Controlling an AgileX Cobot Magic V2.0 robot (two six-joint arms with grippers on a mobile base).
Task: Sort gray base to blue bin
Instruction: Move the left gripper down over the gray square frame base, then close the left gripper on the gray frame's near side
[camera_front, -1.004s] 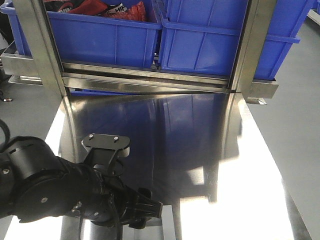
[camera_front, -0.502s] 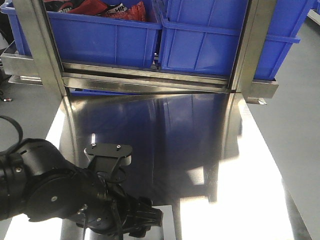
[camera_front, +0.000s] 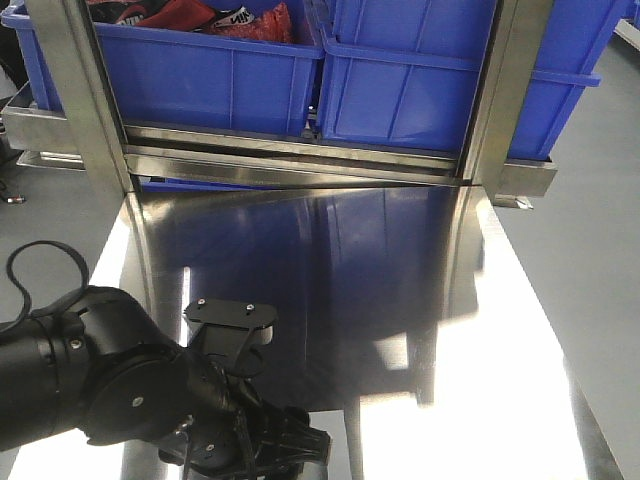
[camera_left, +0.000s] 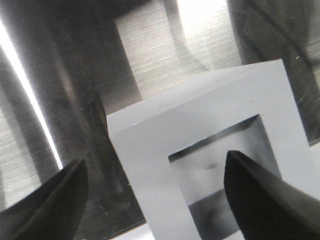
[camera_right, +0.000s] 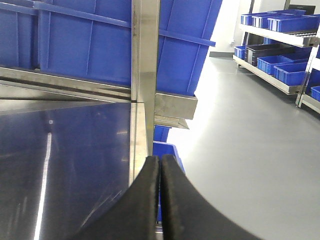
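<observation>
In the left wrist view the gray base (camera_left: 200, 115) lies on the steel table, a matte block with thick walls around a rectangular recess. My left gripper (camera_left: 155, 159) is open just above it. One fingertip (camera_left: 70, 185) is outside the block's left wall and the other hangs over the recess. The front view hides part of the base under my left arm (camera_front: 120, 400). Two blue bins stand on the rack at the back: the left bin (camera_front: 200, 70) holds red items, and the right bin (camera_front: 420, 90) has its inside out of view. My right gripper (camera_right: 160, 162) is shut on nothing at the table's right edge.
Steel posts (camera_front: 70, 90) (camera_front: 500, 90) and a cross rail (camera_front: 300, 160) stand in front of the bins. The reflective steel table (camera_front: 400, 300) runs from the rail to the near edge. A small blue crate (camera_right: 167, 150) sits below the table's right side. Shelves of blue crates (camera_right: 280, 50) line the far wall.
My left arm has shifted toward the near edge and slightly right, sinking lower in the front view. Nothing else has moved.
</observation>
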